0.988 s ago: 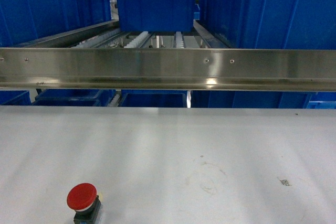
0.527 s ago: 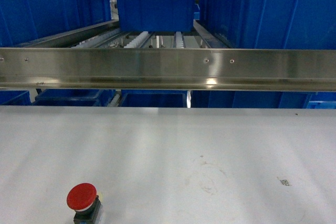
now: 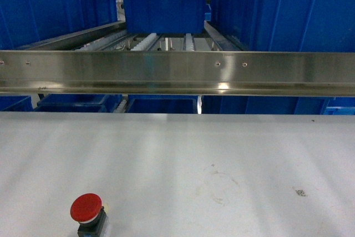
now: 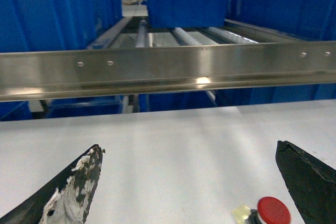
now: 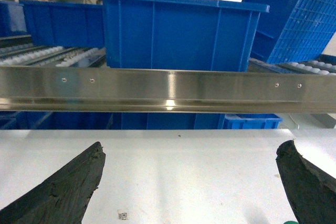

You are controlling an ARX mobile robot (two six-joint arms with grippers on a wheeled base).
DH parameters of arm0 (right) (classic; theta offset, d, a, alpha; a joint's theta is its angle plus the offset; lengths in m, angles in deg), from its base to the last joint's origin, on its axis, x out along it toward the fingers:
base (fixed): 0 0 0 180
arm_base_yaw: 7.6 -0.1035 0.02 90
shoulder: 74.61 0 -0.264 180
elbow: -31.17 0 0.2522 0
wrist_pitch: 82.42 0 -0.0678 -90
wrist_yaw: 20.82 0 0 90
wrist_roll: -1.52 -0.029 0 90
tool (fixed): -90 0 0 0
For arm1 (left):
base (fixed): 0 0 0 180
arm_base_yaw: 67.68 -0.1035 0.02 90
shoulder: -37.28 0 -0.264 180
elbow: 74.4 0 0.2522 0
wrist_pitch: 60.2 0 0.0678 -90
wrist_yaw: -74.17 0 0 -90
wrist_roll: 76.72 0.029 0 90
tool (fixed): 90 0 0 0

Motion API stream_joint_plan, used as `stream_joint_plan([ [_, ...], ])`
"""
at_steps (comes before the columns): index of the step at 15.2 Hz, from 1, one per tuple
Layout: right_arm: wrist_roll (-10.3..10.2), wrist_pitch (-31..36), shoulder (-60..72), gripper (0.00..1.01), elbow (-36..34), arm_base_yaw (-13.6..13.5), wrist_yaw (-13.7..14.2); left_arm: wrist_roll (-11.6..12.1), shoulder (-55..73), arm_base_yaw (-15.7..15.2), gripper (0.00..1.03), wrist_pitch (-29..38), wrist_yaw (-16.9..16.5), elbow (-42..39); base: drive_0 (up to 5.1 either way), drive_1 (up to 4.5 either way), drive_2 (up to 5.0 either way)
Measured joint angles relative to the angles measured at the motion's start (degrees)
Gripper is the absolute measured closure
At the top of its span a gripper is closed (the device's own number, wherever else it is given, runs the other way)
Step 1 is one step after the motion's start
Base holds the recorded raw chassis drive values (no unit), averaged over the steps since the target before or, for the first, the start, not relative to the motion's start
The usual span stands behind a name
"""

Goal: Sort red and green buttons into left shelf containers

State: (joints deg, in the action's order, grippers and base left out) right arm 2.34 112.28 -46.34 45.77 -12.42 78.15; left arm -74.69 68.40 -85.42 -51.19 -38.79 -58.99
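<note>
**On the surface: one red button, both claws open**

Head view: red button (image 3: 87, 210) stands upright on the white surface (image 3: 183, 165), low in the frame and left of centre, red mushroom cap on a dark body. Nothing touches it. Neither claw shows in this view. Behind the surface a steel rail (image 3: 177, 73) runs across; past it a roller shelf with blue bins, one long bin on the left (image 3: 50, 12), one in the middle (image 3: 163, 9), one big bin on the right (image 3: 288, 12).

Left wrist view: left claw (image 4: 191, 182) open, fingers wide apart, left finger (image 4: 73, 190) smeared with white residue, right finger (image 4: 310, 179) dark. Red button (image 4: 273, 211) sits on the surface at the bottom edge, just inside the right finger, not touched. A small yellowish scrap (image 4: 242, 212) lies just beside it.

Right wrist view: right claw (image 5: 189, 184) open, fingers spread, nothing between them. Small square marker (image 5: 122, 215) on the surface near the bottom. A sliver of green (image 5: 290, 222) at the bottom edge by the right finger; cannot tell what it is. Blue bin (image 5: 178, 30) directly behind the rail.
</note>
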Motion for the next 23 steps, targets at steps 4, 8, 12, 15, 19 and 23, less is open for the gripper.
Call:
stream_joint_plan([
  [4,-0.2,18.5,24.5,0.03,3.2,8.4,-2.6,0.2,15.6,8.0,0.05,9.1,-2.0,4.4,0.0,0.0,0.0],
  [8,-0.5,23.5,33.8,0.03,5.8,12.9,-4.6,0.2,19.8,12.1,0.05,11.3,-1.1,5.6,0.0,0.0,0.0],
  [12,-0.8,30.4,57.7,0.03,14.8,22.9,-8.4,0.4,39.0,17.8,0.05,19.5,2.4,14.2,0.0,0.0,0.0],
  [15,1.6,26.7,60.0,0.03,15.3,23.2,-7.0,1.0,41.5,18.7,0.05,18.4,3.0,14.4,0.0,0.0,0.0],
  [19,1.8,29.5,70.6,0.03,18.9,21.7,-4.2,1.0,41.5,18.7,0.05,18.4,3.0,14.4,0.0,0.0,0.0],
  [23,1.8,32.0,82.0,0.03,25.7,21.0,1.6,1.0,41.5,18.7,0.05,18.4,3.0,14.4,0.0,0.0,0.0],
])
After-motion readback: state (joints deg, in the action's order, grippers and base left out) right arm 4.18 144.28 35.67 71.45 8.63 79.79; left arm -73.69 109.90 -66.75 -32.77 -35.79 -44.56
